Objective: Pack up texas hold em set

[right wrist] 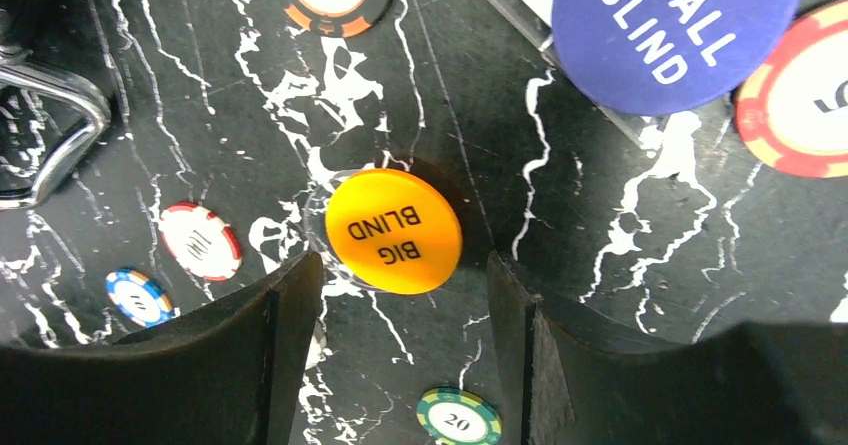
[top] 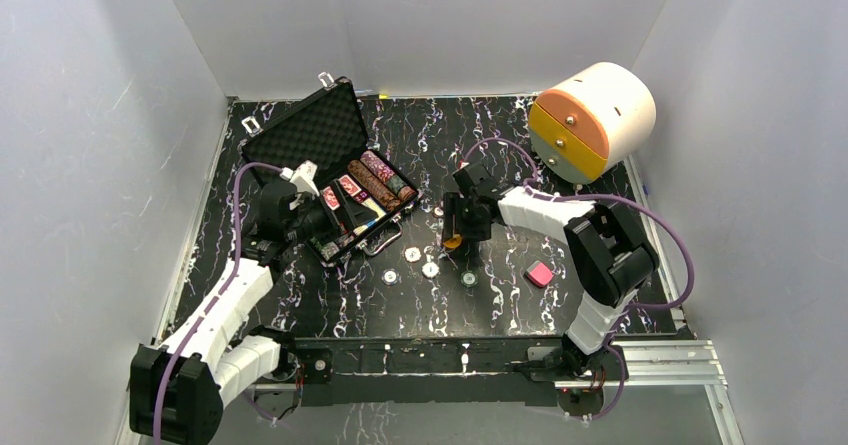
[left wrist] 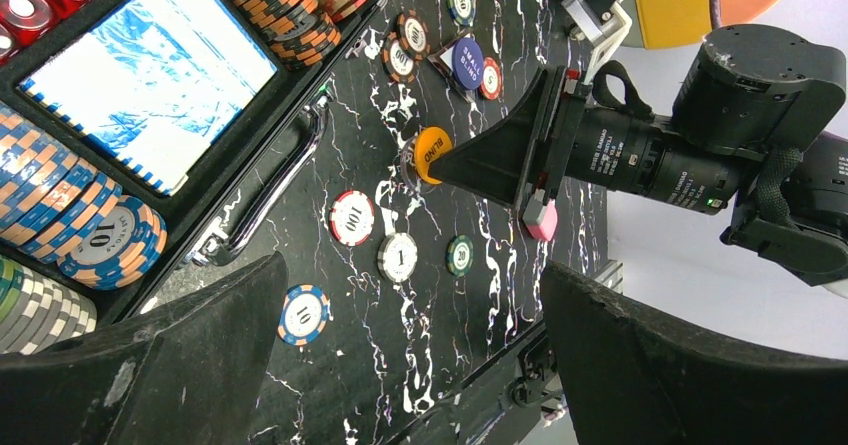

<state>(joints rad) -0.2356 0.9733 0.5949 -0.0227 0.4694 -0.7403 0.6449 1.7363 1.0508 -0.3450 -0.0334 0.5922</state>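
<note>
Left gripper (left wrist: pixel 412 275) jaws wide apart over tabletop (left wrist: pixel 480 295). Open case (left wrist: pixel 225 170) upper left holds chip rows (left wrist: pixel 70 205) and a blue-patterned deck (left wrist: pixel 150 75). Loose on tabletop: 100 chip (left wrist: pixel 352 217), 1 chip (left wrist: pixel 398 257), blue 10 chip (left wrist: pixel 303 314). Right gripper (left wrist: pixel 450 168) tip at orange BLIND button (left wrist: pixel 430 153). Pink block (left wrist: pixel 541 223) shows just under right gripper. Blue blind button (left wrist: pixel 466 62) lies farther up.

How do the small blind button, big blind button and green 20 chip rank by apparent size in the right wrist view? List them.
1. Small blind button, though cropped by the frame.
2. Big blind button.
3. Green 20 chip, clearly smallest.
</note>
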